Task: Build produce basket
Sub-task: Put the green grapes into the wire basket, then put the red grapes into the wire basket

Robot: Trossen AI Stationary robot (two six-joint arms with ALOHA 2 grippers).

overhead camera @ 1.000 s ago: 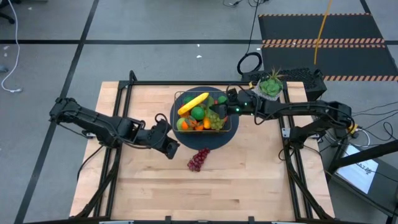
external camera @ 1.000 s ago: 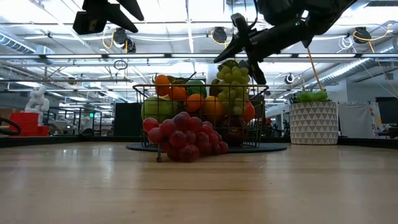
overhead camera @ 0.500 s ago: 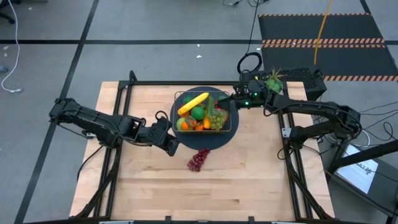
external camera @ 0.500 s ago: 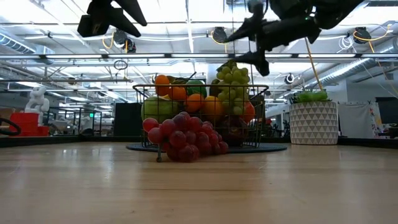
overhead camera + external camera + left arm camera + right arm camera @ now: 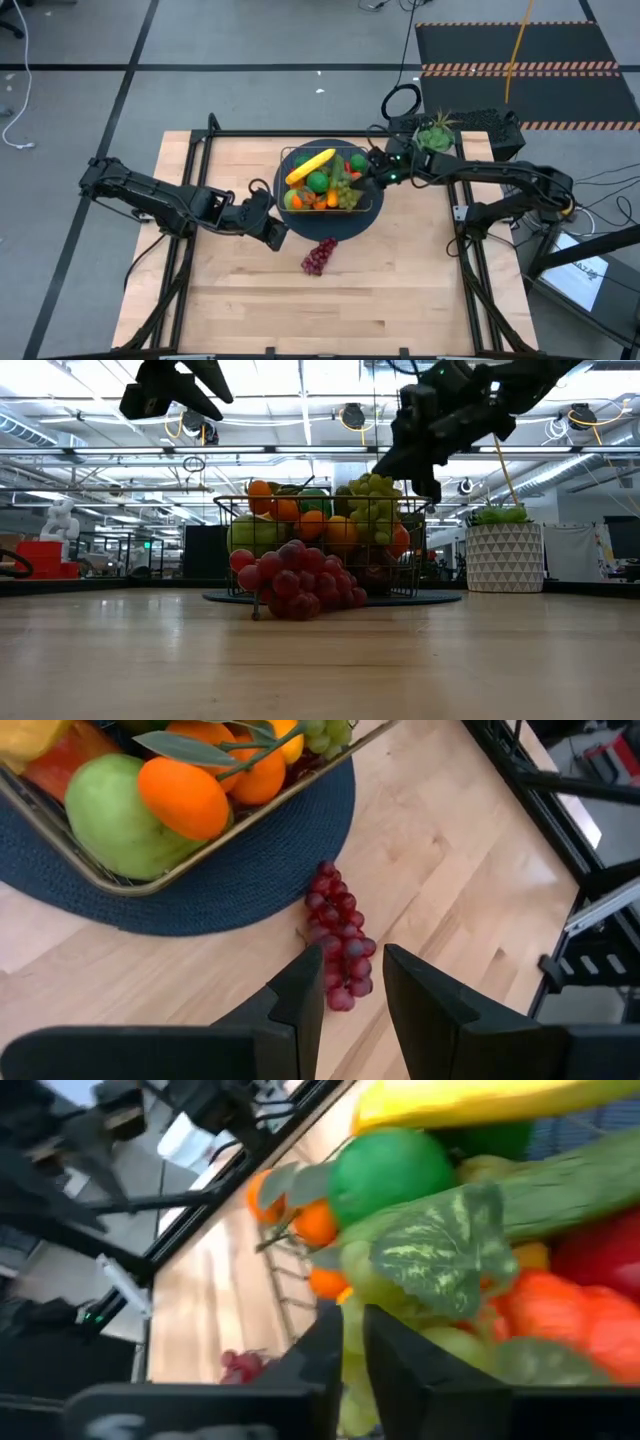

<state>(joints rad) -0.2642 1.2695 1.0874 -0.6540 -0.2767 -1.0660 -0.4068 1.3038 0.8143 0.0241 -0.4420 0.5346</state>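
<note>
The wire basket (image 5: 282, 180) stands on a round dark mat (image 5: 330, 226), heaped with produce: a banana (image 5: 310, 165), oranges, a green apple and green grapes (image 5: 375, 500). A bunch of purple grapes (image 5: 318, 255) lies on the table against the mat's near edge. My right gripper (image 5: 364, 178) is shut over the basket's right side, its tips at the top of the green grapes (image 5: 400, 1315). My left gripper (image 5: 352, 1010) hangs open, high above the table left of the purple grapes (image 5: 338, 935), with nothing between its fingers. My right gripper comes slanting down from the table's far right, its shut fingertips (image 5: 392, 460) by the top of the green grapes in the basket. I cannot tell whether they touch the bunch.
A potted green plant in a white pot (image 5: 435, 135) stands at the table's far right, close behind my right arm. Black frame rails run along the table's left, right and far edges. Bare wood lies in front of the purple grapes.
My right gripper opened wide over the basket and let go of the green grapes, drew back toward the far right, then came down to the bunch again, rolling its wrist, and shut. The green grapes have sunk lower among the fruit.
</note>
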